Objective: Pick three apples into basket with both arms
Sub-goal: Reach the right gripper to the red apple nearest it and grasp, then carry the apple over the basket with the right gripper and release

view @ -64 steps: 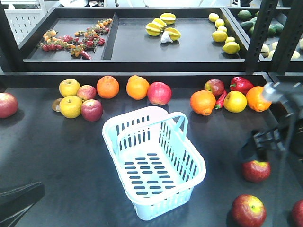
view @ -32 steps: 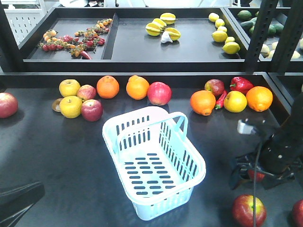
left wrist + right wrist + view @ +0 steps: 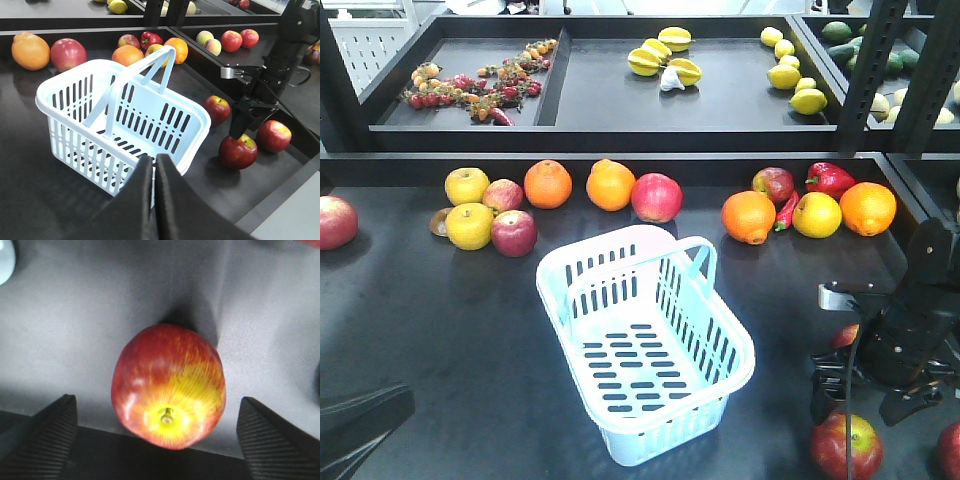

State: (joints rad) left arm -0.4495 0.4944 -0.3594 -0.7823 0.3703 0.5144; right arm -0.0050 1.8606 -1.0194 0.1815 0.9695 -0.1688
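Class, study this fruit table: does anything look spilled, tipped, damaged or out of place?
Nothing stands out. The pale blue slotted plastic basket stands upright and empty; the three dark red round apples beside it sit whole on the dark table.

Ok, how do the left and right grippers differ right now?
The left gripper is shut; the right gripper is open wide. The left gripper points at the basket with nothing in it; the right gripper straddles an apple without touching it. Neither grips anything.
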